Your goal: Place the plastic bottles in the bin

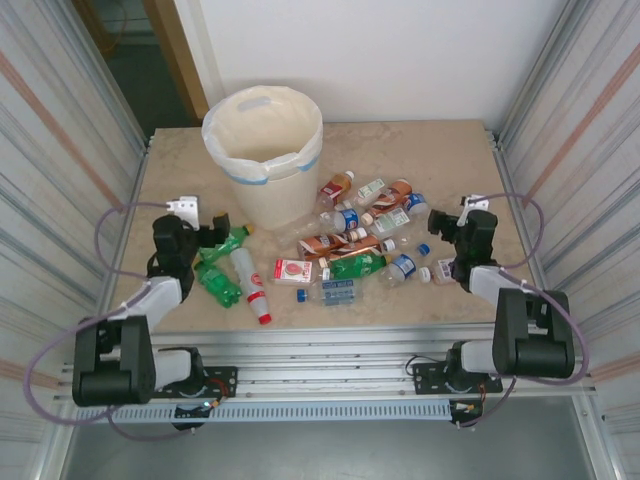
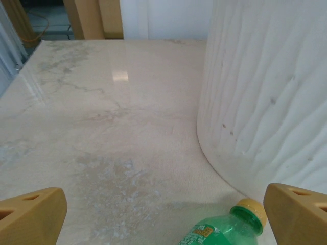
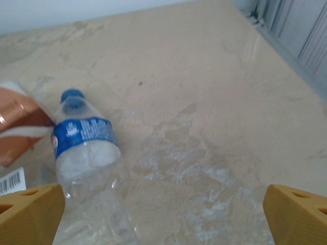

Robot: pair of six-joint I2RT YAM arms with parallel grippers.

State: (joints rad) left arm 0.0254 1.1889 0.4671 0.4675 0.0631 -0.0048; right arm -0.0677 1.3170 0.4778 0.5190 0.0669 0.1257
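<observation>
- table (image 1: 440, 160): big marble-look top, everything sits on it, so each pick is a low grab off a flat surface; I'd come down slow so the fingers don't scrape
- bin (image 1: 275, 195): upright at the far left-centre of the table, mouth open and lined; in the left wrist view its wall (image 2: 265, 92) is close on the right. I'd lift each bottle clear above the rim before letting go, because clipping that rim could tip it
- plastic bottles (image 1: 350, 245): all out on the table by the look of it, lying flat in a loose heap right of the bin plus a few near the left arm, pointing every which way. Take the loose outer ones first, less chance of dragging neighbours
- left gripper (image 1: 215, 232): low by the bin, jaws spread wide, nothing clamped
- right gripper (image 1: 445, 245): at the right edge of the heap, jaws also wide apart and empty
- green bottle (image 2: 219, 229): looks like the left arm's next pick, lying just ahead of the fingers, hugging the right one. Long axis runs diagonally, neck end toward the bin wall. I'd shift a bit right and close across the body, not along it
- clear bottle (image 3: 89, 153): blue label, lying flat ahead-left of the right gripper, touching a brown bottle (image 3: 20, 127). Long axis runs away from the fingers, blue cap at the far end; same deal, squeeze across the middle
</observation>
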